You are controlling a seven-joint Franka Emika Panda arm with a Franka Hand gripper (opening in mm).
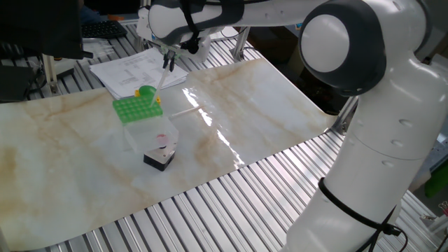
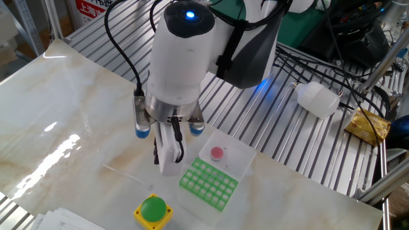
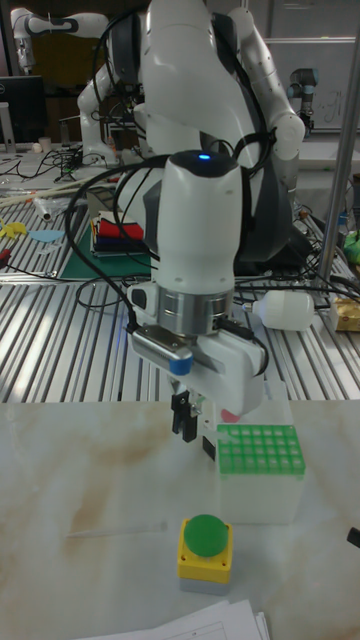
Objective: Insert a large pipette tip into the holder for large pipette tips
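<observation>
One large pipette tip [image 1: 161, 79] is apparently being gripped by the closed end effector [image 1: 168, 63], slanting down from it toward the holder for large pipette tips [image 1: 133, 107], which is just below. The tip is being judged light, thin-walled and slippery, so it is best held lightly at the wide end. A spare tip [image 1: 183, 110] is lying on the glossy marbled surface [image 1: 266, 105], on the side of the end effector away from the holder. Room is being narrowed by the green button [image 3: 205, 545] nearby.
</observation>
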